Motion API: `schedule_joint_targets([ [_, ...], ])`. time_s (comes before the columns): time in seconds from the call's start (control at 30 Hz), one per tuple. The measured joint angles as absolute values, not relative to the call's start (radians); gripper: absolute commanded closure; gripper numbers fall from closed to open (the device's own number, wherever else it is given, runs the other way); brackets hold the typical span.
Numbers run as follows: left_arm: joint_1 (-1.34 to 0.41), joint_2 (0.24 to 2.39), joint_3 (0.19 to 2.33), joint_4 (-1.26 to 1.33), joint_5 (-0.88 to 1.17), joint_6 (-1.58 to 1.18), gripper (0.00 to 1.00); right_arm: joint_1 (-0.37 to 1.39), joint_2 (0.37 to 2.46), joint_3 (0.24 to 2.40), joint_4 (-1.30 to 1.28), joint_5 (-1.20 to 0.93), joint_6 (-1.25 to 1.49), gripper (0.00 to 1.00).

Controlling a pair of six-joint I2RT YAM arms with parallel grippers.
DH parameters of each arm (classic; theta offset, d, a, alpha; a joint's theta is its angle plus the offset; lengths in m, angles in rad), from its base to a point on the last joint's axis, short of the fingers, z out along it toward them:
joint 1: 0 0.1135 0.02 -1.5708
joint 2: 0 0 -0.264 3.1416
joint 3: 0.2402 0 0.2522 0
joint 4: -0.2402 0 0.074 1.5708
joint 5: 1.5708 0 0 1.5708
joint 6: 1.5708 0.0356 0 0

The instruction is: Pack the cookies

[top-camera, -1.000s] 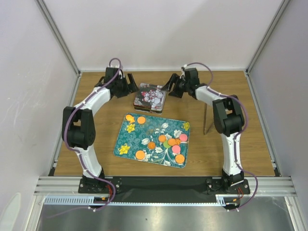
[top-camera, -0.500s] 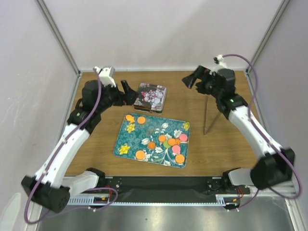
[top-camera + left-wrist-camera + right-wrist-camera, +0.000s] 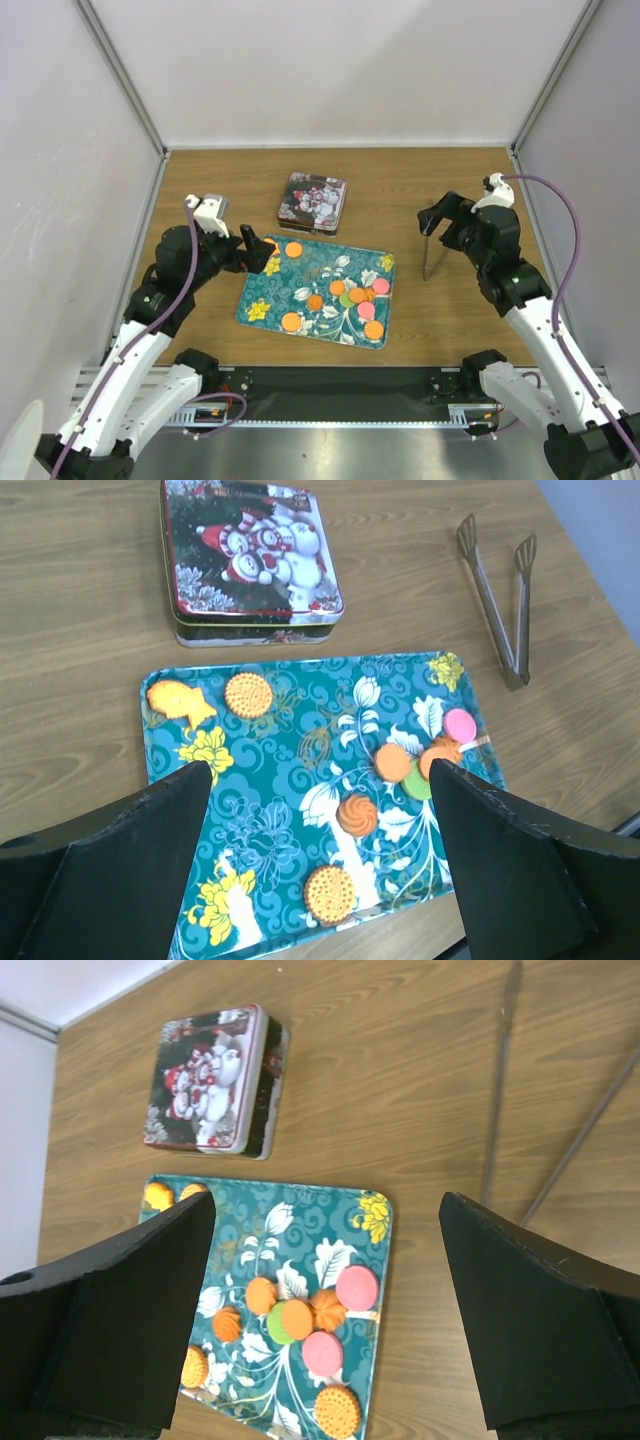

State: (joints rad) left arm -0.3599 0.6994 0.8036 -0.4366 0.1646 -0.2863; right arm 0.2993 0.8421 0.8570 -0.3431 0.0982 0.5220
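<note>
Cookies [image 3: 357, 295]: in the top view all lie on the flowered tray [image 3: 300, 280] in the middle of the counter [image 3: 430, 330]. The main group is toward its right side, and two are at the far left corner.
Tin [image 3: 312, 202]: just beyond the tray, lid on.
Left fingers [image 3: 254, 250]: over the tray's far left corner, beside the two cookies there.
Right fingers [image 3: 431, 219]: above the far end of the tongs [image 3: 427, 258], apart from the tray.
Tongs axis: near-to-far, beside the tray's right edge. I judge the right arm is nearer to them.
Left wrist view: fingers spread wide and empty, with tray and cookies ahead between them.
Right wrist view: fingers wide apart, holding nothing, with the cookie group below.
Hard to see: the height of the fingers over the counter. The tongs are cut off in the right wrist view.
</note>
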Motion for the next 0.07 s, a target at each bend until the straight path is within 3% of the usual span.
schedule_joint_targets([
  [0.07,-0.360,0.699,0.793,-0.435,0.167,-0.286,0.03,0.299,0.850,0.854,-0.347,0.109,0.522,0.01],
])
